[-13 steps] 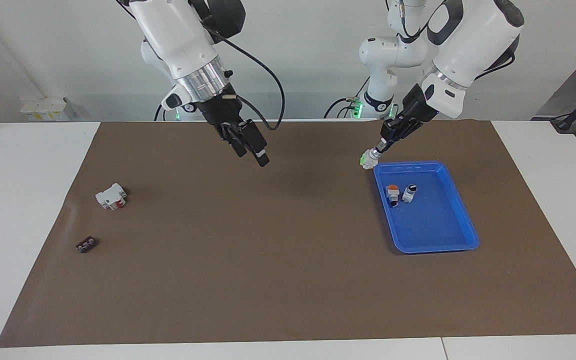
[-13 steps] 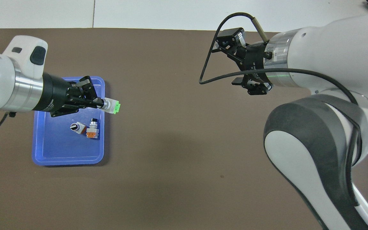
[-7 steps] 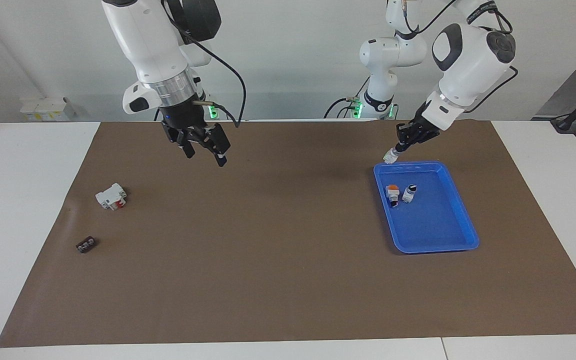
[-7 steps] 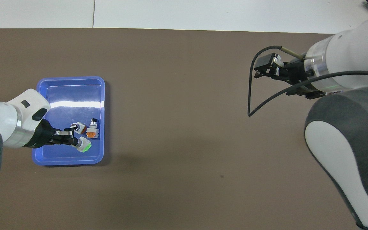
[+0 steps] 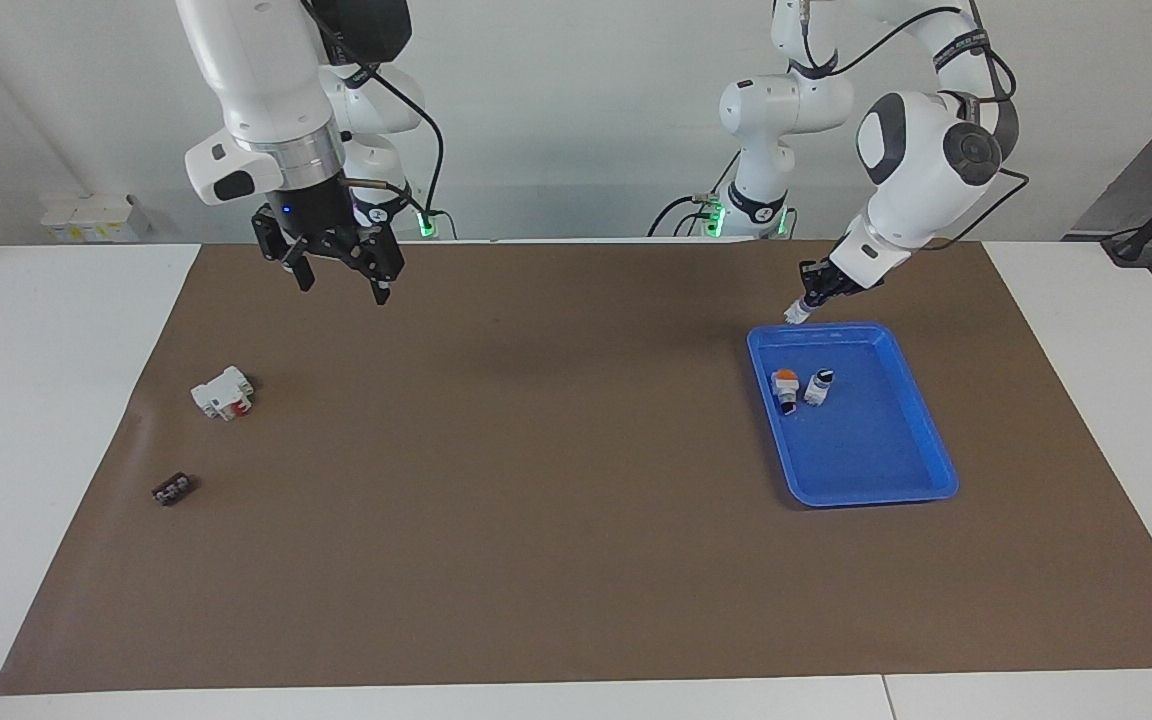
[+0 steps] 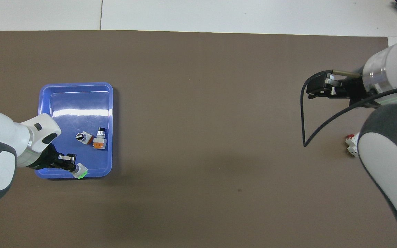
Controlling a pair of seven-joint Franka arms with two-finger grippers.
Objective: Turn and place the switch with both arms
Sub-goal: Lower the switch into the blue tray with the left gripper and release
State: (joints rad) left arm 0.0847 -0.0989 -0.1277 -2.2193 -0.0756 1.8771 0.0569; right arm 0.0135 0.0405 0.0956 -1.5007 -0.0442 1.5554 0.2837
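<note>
A: Lowering the switch calls for a slow, straight descent, so that it clears the rim of the blue tray and lands apart from the orange-capped switch and the white-and-black switch.

B: Where is it held?

A: At the tip of the left gripper, clamped by its knob end, green block outward, over the tray's edge nearest the robots. The right gripper, fingers wide and empty, moves above the worktop.

Glossy plastic tray; matt brown paper mat.
</note>
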